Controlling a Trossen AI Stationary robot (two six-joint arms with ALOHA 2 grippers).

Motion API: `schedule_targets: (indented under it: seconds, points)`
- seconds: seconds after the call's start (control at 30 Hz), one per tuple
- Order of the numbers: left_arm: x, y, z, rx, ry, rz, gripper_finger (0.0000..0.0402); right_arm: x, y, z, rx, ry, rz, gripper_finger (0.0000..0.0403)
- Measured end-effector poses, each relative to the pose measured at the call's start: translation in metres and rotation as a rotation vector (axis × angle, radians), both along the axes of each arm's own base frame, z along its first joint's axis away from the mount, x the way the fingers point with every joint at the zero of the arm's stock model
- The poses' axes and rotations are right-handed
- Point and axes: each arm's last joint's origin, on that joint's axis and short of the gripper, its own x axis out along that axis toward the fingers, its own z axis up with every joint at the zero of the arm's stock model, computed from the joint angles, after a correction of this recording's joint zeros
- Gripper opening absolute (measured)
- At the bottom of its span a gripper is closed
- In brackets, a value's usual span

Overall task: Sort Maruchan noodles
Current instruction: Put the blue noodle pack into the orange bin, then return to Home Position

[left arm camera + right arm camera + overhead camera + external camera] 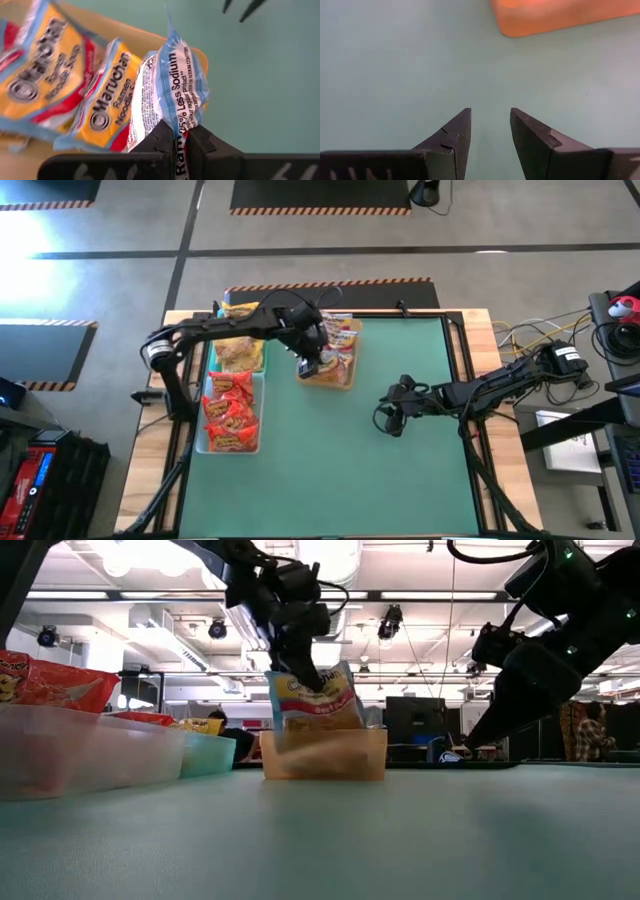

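Nearest to me in the low view is the clear tray (90, 755) on my left side, already loaded with red packets (230, 412), three or so stacked flat as the high view shows them. Just behind it sits the teal tray (256, 362), where yellow packets (238, 352) lie, so those two colours look largely sorted. Further in, my left gripper (181, 141) is pinched shut on the sealed edge of a blue-and-white packet (175, 85), the one printed with a less-sodium line, holding it upright over the tan tray (325, 755). I cannot tell whether its lower end touches the packets beneath it. In that tan tray the remaining packets (75, 95) lean on one another, orange-and-yellow faces with blue trim, several at least, though I can't count them where they overlap. My judgement is that this tan tray is the last pile to deal with, and I would put the job past halfway, with a handful left to move or settle. My right gripper (490, 132) hangs over bare green mat (400, 480) well off to the right of the tan tray, its fingers parted with nothing between them, waiting.
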Motion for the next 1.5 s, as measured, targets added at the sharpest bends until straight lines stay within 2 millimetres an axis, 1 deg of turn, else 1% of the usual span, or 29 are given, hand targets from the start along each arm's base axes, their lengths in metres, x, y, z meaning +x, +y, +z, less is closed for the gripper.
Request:
schedule_targets:
  seconds: [0.07, 0.2, 0.33, 0.43, 0.6, 0.8, 1.1, 1.17, 1.27, 1.37, 1.5]
  points:
    - [0.002, 0.0, -0.003, -0.004, -0.017, -0.061, 0.0002, 0.0, 0.0, 0.0, 0.0, 0.0, -0.001, 0.0128]
    - [0.006, -0.003, -0.008, -0.098, -0.07, -0.179, 0.0002, 0.0, 0.0, 0.0, 0.012, -0.003, -0.011, 0.0128]
    - [0.01, -0.002, -0.019, -0.106, -0.041, -0.172, 0.0002, 0.0, 0.0, 0.0, 0.024, -0.006, -0.022, 0.0128]
    - [0.012, 0.001, -0.024, -0.069, -0.004, -0.118, 0.001, 0.0, 0.0, 0.0, 0.029, -0.007, -0.026, 0.0128]
    - [0.012, 0.003, -0.027, 0.008, 0.04, -0.051, 0.0037, 0.0, 0.0, 0.0, 0.03, -0.007, -0.027, 0.0128]
    - [0.013, 0.004, -0.028, -0.013, 0.045, 0.013, 0.0078, 0.0, 0.0, 0.0, 0.03, -0.007, -0.027, 0.0128]
    - [0.015, 0.005, -0.028, -0.028, 0.044, 0.084, 0.0159, 0.0, 0.0, 0.0, 0.028, -0.004, -0.026, 0.0128]
    - [0.014, 0.005, -0.025, -0.043, 0.055, 0.1, 0.0172, 0.001, 0.0, 0.001, 0.02, 0.001, -0.018, 0.0128]
    - [0.017, 0.006, -0.016, -0.051, 0.043, 0.118, 0.0185, 0.004, 0.0, 0.006, -0.01, 0.027, 0.003, 0.0128]
    - [0.019, 0.008, 0.0, -0.046, 0.031, 0.119, 0.0189, 0.006, -0.003, 0.011, -0.051, 0.08, 0.022, 0.0128]
    - [0.019, 0.011, 0.02, 0.005, 0.019, 0.094, 0.019, 0.009, -0.009, 0.018, -0.078, 0.129, 0.015, 0.0128]
